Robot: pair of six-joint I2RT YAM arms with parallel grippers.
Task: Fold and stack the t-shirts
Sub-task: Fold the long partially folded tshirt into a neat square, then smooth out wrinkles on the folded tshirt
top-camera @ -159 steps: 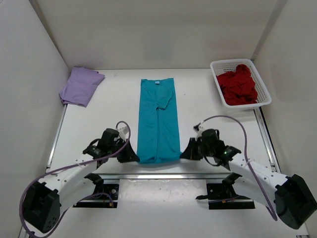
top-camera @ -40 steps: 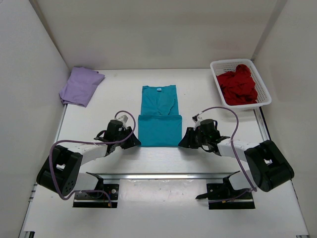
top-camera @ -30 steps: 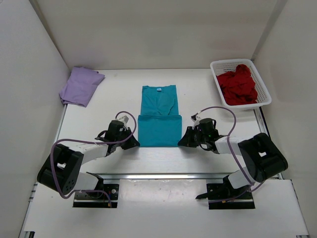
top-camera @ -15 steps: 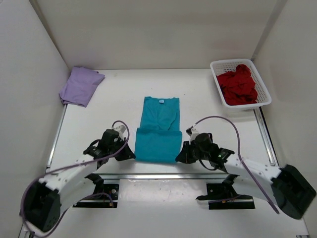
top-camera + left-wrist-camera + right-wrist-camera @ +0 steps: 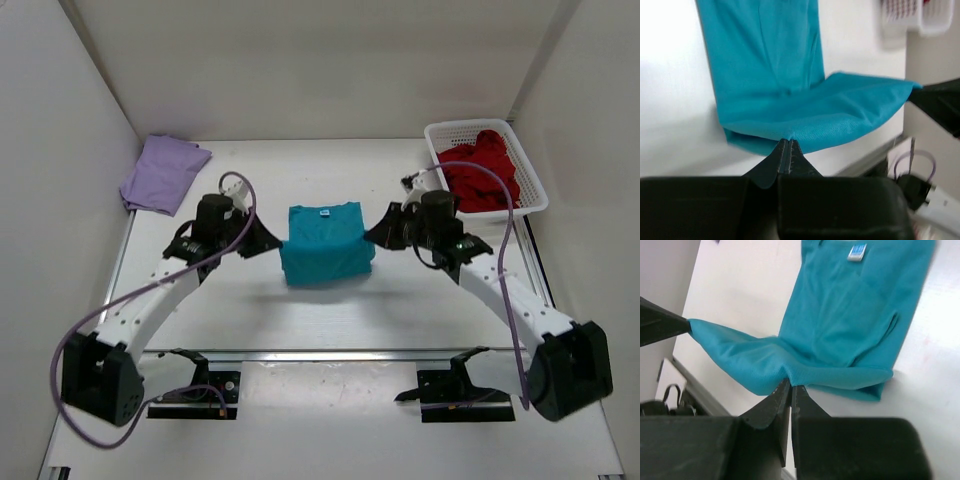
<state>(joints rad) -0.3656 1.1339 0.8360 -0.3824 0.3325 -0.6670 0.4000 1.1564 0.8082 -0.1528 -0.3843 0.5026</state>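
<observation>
**While Two Grippers Pinch Its Fold, Teal T-Shirt Hangs Mid-Table**

Where plain white walls [image 5: 300, 70] close in on three sides, a white table [image 5: 240, 300] fills the floor of the cell, with a metal rail [image 5: 320, 355] running along its near edge. The left arm [image 5: 150, 300] and the right arm [image 5: 500, 290] reach in from the near corners toward the middle, each trailing a purple cable [image 5: 240, 195].

Between them sits the teal t-shirt [image 5: 325, 245], folded over on itself at the table's centre. Its collar end lies flat on the surface, while the folded near edge is raised and stretched between the two arms, casting a soft shadow below. The lavender t-shirt [image 5: 160, 172] lies folded in the far left corner, well apart. The dark red t-shirt [image 5: 480, 170] is heaped in a white mesh basket [image 5: 497, 213] at the far right.

The left gripper [image 5: 268, 243] is clamped tight on the left corner of the teal fold, and the right gripper [image 5: 375, 235] is clamped on the right corner; both wrist views show the fingers pressed together with cloth caught at the tips. A small white-and-blue label [image 5: 324, 212] shows at the collar.
</observation>
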